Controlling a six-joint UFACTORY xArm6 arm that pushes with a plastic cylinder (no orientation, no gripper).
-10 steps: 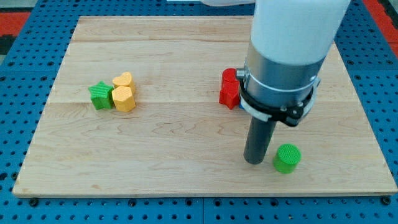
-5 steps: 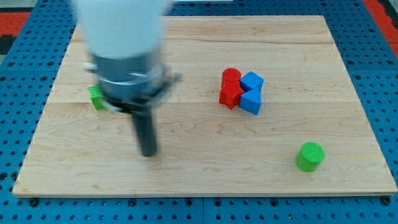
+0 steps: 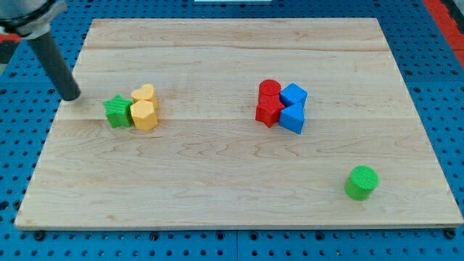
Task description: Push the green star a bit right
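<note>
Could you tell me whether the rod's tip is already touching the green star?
No, my tip stands apart from the green star, up and to the view's left of it with bare board between them.

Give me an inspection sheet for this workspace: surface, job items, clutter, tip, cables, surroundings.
Surface: pale wooden board, flat, lying on a blue pegboard.
Job items: green star at the view's left, touching the yellow blocks on its right side.
Clutter: two red blocks and two blue blocks bunched together right of centre; green cylinder alone at the view's lower right.
Tip: my tip sits up and to the left of the green star, apart from it.
Cables: nothing seen.
Surroundings: red patches at the view's top corners, with dark parts below them; a pale strip at the middle of the top edge.
</note>
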